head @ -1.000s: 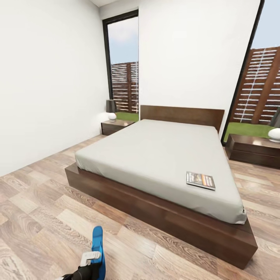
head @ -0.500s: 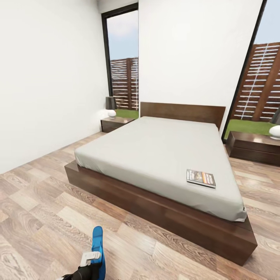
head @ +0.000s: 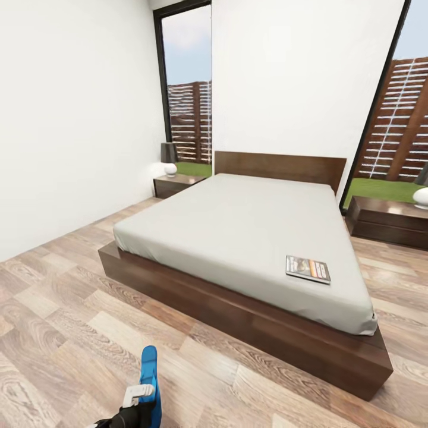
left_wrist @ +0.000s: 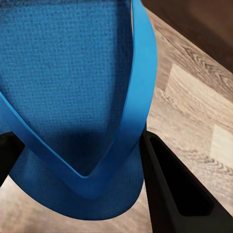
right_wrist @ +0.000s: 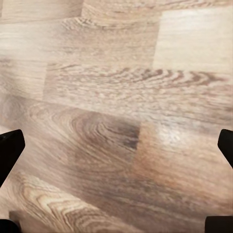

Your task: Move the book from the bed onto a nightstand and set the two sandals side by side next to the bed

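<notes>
1. Bedroom with white walls, wood-plank floor [head: 53,309] and tall dark-framed windows [head: 187,83] looking onto a slatted fence and grass.
2. Large low bed [head: 244,238] across the centre and right of the head view: dark brown frame and headboard, pale grey mattress.
3. Book [head: 307,269] lying flat on the mattress, lower right part of the bed, near the foot corner; dark cover with an orange band.
4. One nightstand [head: 173,184] left of the headboard, carrying a small white round lamp base with a dark shade; second nightstand [head: 386,221] at the right edge of the frame, with a white rounded object on top.
5. Left gripper [head: 139,399] at the bottom edge of the head view, left of centre, holding a bright blue sandal [head: 148,380] upright above the floor.
6. In the left wrist view: blue sandal [left_wrist: 68,92] large and close, strap forming a V, black fingers [left_wrist: 174,194] closed against its sides.
7. In the right wrist view: tips of the right gripper's black fingers [right_wrist: 9,150] at the frame's two side edges, spread wide apart, with bare floor planks [right_wrist: 116,111] between them.
</notes>
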Motion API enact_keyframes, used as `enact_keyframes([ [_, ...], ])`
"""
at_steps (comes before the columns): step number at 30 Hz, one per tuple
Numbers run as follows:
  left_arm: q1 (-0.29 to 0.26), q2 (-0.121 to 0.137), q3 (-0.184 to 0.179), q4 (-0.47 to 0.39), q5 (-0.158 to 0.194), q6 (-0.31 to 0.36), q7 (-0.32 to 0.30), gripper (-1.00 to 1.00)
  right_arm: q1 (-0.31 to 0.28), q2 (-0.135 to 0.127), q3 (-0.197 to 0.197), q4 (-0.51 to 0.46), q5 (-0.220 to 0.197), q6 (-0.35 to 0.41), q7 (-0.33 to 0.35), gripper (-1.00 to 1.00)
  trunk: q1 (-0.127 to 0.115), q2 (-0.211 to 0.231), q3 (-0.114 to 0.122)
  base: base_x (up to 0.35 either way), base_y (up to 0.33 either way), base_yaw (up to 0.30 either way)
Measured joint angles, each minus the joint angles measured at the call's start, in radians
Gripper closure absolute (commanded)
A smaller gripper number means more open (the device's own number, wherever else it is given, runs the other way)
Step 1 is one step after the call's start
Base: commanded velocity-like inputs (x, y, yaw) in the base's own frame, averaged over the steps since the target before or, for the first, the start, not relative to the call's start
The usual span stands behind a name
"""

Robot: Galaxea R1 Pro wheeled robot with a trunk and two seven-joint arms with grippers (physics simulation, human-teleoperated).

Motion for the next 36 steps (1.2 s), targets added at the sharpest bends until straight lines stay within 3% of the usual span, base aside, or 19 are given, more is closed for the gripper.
enact_keyframes([
  [36,0.0,0.0,0.0,0.0,0.0,0.0,0.0,1.0,0.0,-0.001,0.0,0.0,0.0,0.0,0.0,-1.0,0.0,0.0,-0.057,0.0,0.0,0.0],
])
